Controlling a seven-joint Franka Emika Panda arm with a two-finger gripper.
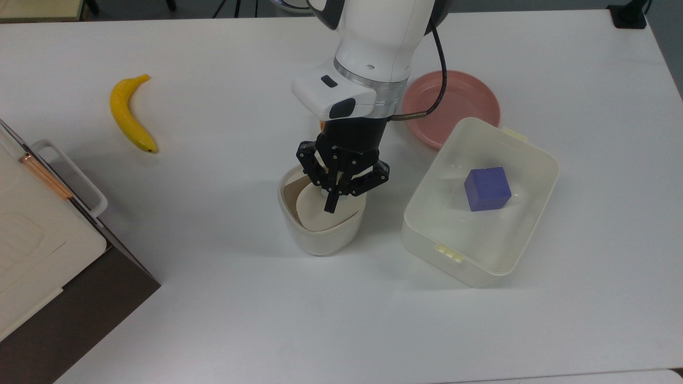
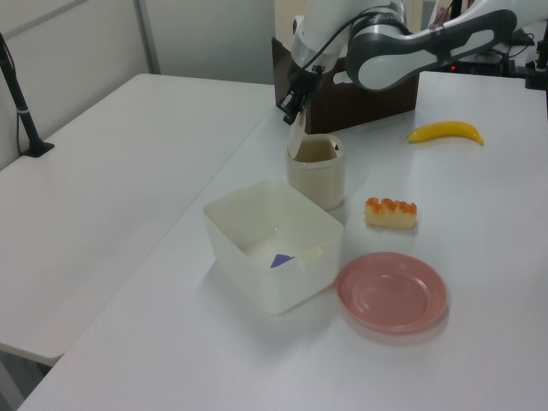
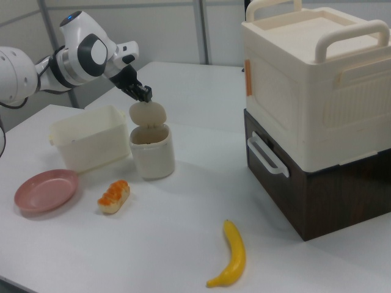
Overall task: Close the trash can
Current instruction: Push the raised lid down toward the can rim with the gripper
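While standing near the middle of the white table (image 1: 213, 298), trash can (image 1: 320, 234) showing its lid (image 1: 315, 210) raised and tilted over the brown interior. Gripper (image 1: 332, 205) pressing against the lid's upper edge, fingers drawn together into a narrow tip and holding nothing. Translucent box (image 1: 480, 256) with a blue cube (image 1: 486, 188) sitting just beside the can on the top view's right; pink plate (image 1: 469, 98) lying behind it. Banana (image 1: 128, 114) resting well apart on the top view's left.
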